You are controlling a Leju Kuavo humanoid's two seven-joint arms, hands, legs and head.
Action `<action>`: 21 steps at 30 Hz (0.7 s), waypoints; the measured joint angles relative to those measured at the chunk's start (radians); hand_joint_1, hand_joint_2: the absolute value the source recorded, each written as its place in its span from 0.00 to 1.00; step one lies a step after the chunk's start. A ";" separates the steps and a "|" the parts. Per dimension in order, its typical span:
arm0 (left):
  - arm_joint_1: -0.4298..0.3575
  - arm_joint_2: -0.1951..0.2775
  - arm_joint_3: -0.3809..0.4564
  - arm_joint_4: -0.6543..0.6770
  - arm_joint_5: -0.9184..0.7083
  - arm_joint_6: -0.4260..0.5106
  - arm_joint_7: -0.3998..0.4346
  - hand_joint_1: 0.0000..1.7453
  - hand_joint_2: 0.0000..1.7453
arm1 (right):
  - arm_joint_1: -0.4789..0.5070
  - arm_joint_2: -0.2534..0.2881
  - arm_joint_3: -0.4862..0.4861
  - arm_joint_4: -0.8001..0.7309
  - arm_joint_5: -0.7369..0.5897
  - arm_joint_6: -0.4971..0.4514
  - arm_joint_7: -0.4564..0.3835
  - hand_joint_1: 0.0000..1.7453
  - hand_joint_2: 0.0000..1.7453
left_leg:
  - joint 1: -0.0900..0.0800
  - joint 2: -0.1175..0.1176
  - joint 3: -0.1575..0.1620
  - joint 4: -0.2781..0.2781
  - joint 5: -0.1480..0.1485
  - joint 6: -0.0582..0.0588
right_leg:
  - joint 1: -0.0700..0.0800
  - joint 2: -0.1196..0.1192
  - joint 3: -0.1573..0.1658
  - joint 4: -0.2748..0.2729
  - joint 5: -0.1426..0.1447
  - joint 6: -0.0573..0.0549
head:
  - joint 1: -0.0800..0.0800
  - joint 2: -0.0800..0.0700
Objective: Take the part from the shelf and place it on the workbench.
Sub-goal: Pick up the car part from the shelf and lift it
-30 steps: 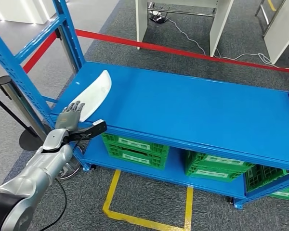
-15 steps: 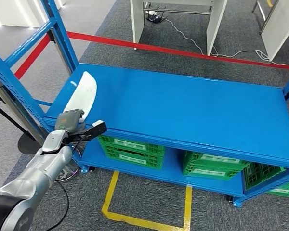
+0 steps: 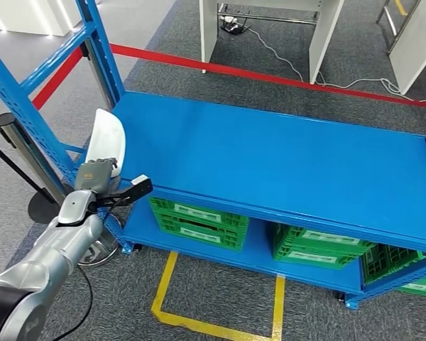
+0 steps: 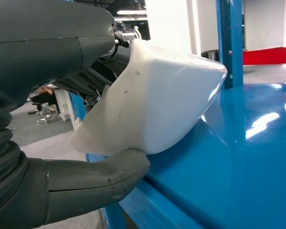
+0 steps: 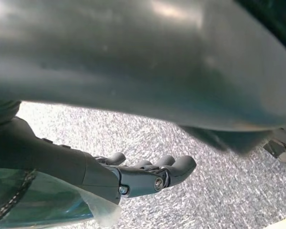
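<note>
The robot's left hand [image 3: 96, 176] is holding the smooth white curved plastic part [image 3: 106, 138] at the left end of the blue metal shelf [image 3: 286, 160]. In the left wrist view, the thick grey thumb [image 4: 109, 176] is pressing under the part [image 4: 156, 112] and the dark fingers [image 4: 98, 78] are sitting on its other side, so the hand is clamped on it. The part is tipping up on its edge, with its far tip touching or just above the shelf top [image 4: 249, 157]; I cannot tell which. It is sitting right by the front left corner of the shelf, close to the blue upright post [image 3: 101, 50]. Holding it from both sides is likely keeping the slippery shell from sliding out.

The right hand [image 5: 145, 174] is hanging down over the grey speckled carpet [image 5: 213, 157]. Its fingers are curling in loosely and holding nothing.

Green plastic crates [image 3: 200, 220] are sitting on the lower level of the shelf. A red strip [image 3: 264, 74] is running behind the shelf across the floor.

I think the picking-up step is almost done. Next the part needs lifting free of the shelf edge, and it could bump the post on the way out.
</note>
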 joint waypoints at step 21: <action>0.017 -0.047 -0.001 -0.123 -0.075 0.217 -0.158 1.00 1.00 | -0.004 0.001 -0.016 0.000 0.023 0.004 -0.001 0.00 0.00 | 0.000 0.003 -0.008 -0.002 0.007 0.006 | 0.005 0.004 0.005 -0.019 -0.015 -0.009 | -0.003 0.000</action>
